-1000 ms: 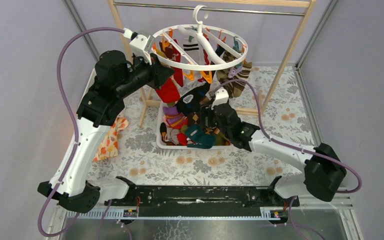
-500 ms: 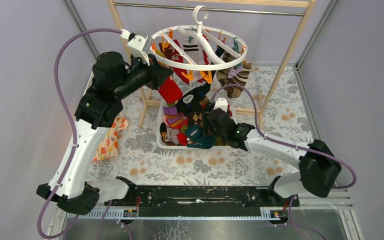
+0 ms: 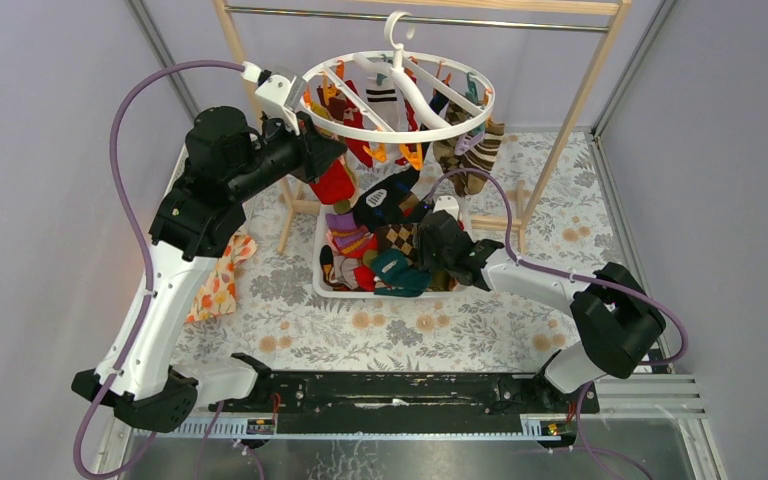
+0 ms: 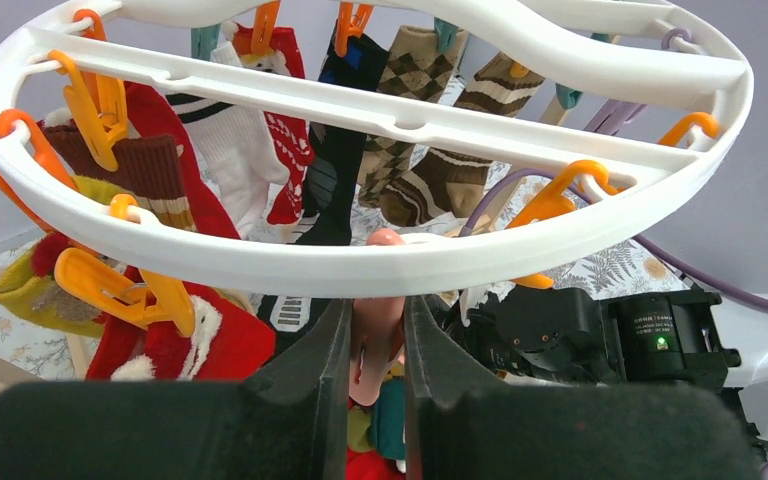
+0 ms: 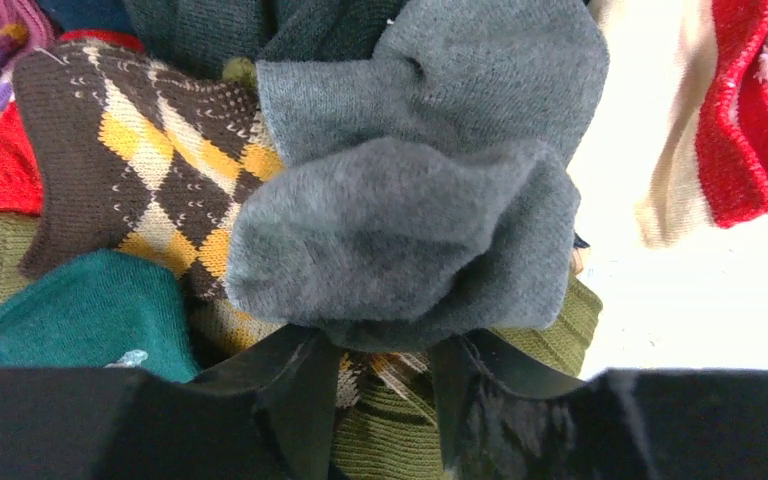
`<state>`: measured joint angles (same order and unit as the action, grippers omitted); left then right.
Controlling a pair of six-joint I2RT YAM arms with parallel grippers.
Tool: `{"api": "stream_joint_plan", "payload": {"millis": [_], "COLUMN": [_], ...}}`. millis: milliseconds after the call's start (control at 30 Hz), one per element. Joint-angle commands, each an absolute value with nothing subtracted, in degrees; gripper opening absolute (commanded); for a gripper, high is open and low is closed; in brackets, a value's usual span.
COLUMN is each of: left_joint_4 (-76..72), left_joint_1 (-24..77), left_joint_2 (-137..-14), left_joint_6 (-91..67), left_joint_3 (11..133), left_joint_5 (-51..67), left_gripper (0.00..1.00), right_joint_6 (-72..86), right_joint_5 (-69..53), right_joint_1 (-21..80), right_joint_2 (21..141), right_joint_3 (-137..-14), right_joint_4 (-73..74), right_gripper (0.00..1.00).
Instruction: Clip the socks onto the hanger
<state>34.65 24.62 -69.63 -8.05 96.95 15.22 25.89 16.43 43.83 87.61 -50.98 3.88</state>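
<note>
The white oval hanger (image 3: 487, 100) hangs from the rail, with several socks clipped under it. In the left wrist view its ring (image 4: 360, 265) crosses just above my fingers. My left gripper (image 3: 337, 150) (image 4: 375, 305) is shut on a pink clip (image 4: 378, 290) dangling from the near rim, beside a red Santa sock (image 4: 180, 340). My right gripper (image 3: 422, 245) (image 5: 385, 345) is closing, pushed down into the loose socks (image 3: 380, 265) in the white basket (image 3: 320, 288). A grey sock (image 5: 410, 220) bulges over its fingertips, above an argyle sock (image 5: 130, 150) and an olive one (image 5: 400, 430).
The wooden-framed rail (image 3: 570, 130) stands behind the basket. An orange-flowered cloth (image 3: 218, 285) lies at the left on the patterned table. Purple cables loop off both arms, and orange clips (image 4: 110, 100) hang round the ring.
My right arm has moved down, pushing its gripper deeper into the basket's socks. My left gripper stays at the hanger's near rim, shifted only slightly.
</note>
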Motion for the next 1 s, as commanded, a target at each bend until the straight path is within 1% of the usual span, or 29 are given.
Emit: {"api": "stream_joint_plan", "payload": {"millis": [0,67,133,200,267,533,800,967], "left_joint_4": [33.37,33.23,33.24,33.3,33.27,33.23,33.35,33.39], "left_joint_1": [24.17,24.17,24.09,24.07,24.08,24.08,24.08,24.08], "left_joint_2": [-68.73,-68.72,-68.73,-68.9,-68.91,-68.73,-68.72,-68.79], "left_joint_6": [-7.84,-7.7,-7.56,-7.56,-7.56,-7.51,-7.32,-7.47], "left_joint_3": [96.39,96.29,96.24,96.33,96.41,96.67,97.29,97.39], "left_joint_5": [15.97,16.08,16.08,16.27,16.5,16.52,16.43,16.59], "left_gripper": [0.0,0.0,0.0,0.0,0.0,0.0,0.0,0.0], "right_joint_6": [26.42,26.16,25.47,24.38,23.39,22.09,23.79,23.37], "right_joint_5": [13.91,14.29,14.25,13.0,11.23,7.03,2.01,4.26], "right_joint_1": [43.38,43.35,43.28,43.27,43.25,43.29,43.26,43.29], "right_joint_2": [86.27,84.37,82.07,80.12,78.41,73.48,71.41,70.55], "right_joint_3": [-50.84,-50.87,-51.44,-52.64,-53.94,-57.66,-60.76,-63.07], "right_joint_4": [-2.14,-2.73,-3.01,-2.87,-2.7,-2.31,-4.03,-4.57], "right_gripper": [0.38,0.31,0.22,0.1,0.03,0.01,0.02,0.02]}}
